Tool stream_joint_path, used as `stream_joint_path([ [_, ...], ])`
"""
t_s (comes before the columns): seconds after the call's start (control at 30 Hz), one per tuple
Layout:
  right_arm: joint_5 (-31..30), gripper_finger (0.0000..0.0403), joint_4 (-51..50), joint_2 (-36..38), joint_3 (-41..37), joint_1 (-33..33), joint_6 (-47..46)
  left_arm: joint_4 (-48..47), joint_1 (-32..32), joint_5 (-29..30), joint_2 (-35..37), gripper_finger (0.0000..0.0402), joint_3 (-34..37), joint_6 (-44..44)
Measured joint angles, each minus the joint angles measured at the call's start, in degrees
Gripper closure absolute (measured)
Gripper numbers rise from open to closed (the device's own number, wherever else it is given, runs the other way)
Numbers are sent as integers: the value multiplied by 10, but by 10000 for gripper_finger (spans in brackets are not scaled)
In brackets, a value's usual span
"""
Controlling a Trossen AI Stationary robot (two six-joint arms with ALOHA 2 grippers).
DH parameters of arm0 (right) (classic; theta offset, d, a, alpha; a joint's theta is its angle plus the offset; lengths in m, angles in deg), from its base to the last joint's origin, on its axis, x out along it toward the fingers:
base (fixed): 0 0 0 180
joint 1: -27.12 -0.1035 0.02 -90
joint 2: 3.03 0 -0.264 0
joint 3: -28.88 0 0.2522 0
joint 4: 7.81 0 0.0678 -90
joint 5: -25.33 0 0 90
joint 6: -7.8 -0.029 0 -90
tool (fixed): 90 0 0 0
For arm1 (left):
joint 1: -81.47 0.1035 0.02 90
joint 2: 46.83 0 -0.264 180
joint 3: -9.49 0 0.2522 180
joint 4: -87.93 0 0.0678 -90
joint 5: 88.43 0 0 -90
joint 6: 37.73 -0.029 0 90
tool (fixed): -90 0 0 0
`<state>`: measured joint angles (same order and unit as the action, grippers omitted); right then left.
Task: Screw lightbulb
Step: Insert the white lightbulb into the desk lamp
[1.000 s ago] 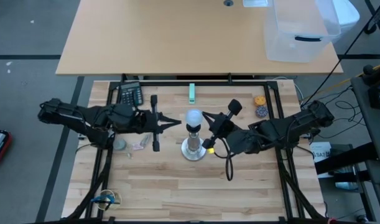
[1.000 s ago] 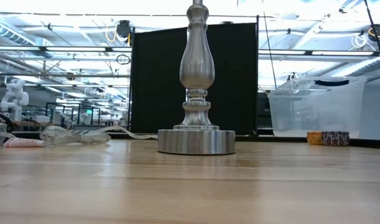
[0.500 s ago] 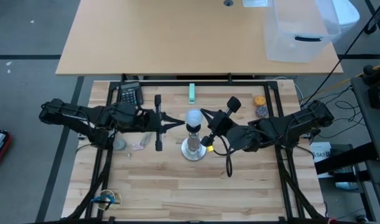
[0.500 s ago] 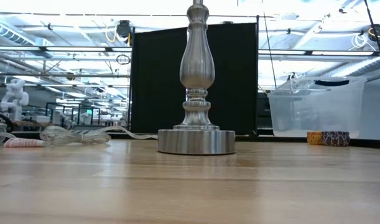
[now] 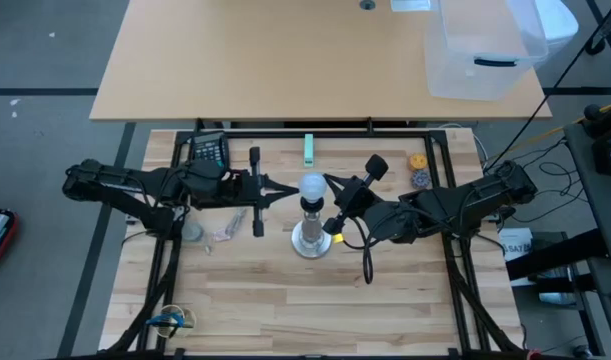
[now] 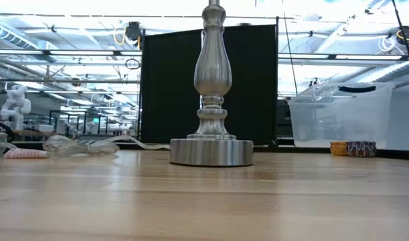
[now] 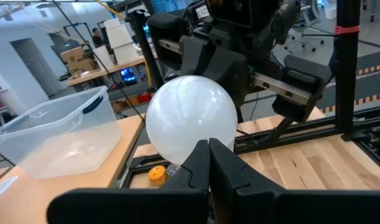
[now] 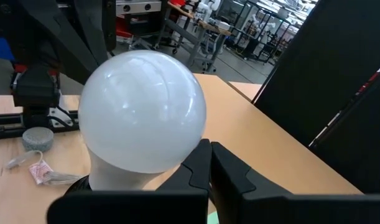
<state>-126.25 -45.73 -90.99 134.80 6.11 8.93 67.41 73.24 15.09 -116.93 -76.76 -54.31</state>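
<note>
The white lightbulb (image 5: 311, 187) stands upright, its base in the socket on top of the silver lamp stand (image 5: 310, 238) at mid-table. My left gripper (image 5: 291, 191) reaches in level from the table's left, shut, with its tips at the globe's left side. My right gripper (image 5: 328, 184) comes from the right, also shut, tips at the globe's right side. The low view shows only the stand's column and round base (image 6: 211, 150); the bulb and both grippers are above that picture. My left gripper comes level from the table's left, with its shut fingertips (image 7: 209, 152) at the globe's lower side (image 7: 186, 134). No gap shows there, but I cannot tell whether they touch. My right gripper comes from the table's right, slanting slightly down, shut fingertips (image 8: 208, 152) beside the globe's lower side (image 8: 183, 140). Whether they touch cannot be told.
A calculator (image 5: 209, 152) and a green block (image 5: 309, 150) lie near the far edge. Two small round things (image 5: 418, 170) lie at the far right. A clear wrapper (image 5: 223, 232) and a grey disc (image 5: 192, 232) lie at the left. My right gripper's black cord (image 5: 367, 262) runs toward the near side. A clear bin (image 5: 480, 55) stands on the far table.
My left gripper has moved a little toward the bulb and the table's far edge, staying shut. The bulb, the stand and my right gripper have kept their places.
</note>
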Motion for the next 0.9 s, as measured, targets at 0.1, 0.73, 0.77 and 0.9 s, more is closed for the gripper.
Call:
stream_joint_path([
  [0.1, 0, 403, -1, 0, 0, -3, 0, 0, 0, 0, 0, 401, 0, 0],
  [0.73, -4, 403, -13, 1, 0, -35, -21, -5, 6, 6, 0, 401, 0, -1],
  [0.77, -4, 403, -13, 1, 0, -37, -22, -6, 8, 7, 0, 401, 0, -1],
  [0.9, 4, 403, -12, 1, 0, -44, -24, -9, 14, 12, 0, 401, 0, 1],
])
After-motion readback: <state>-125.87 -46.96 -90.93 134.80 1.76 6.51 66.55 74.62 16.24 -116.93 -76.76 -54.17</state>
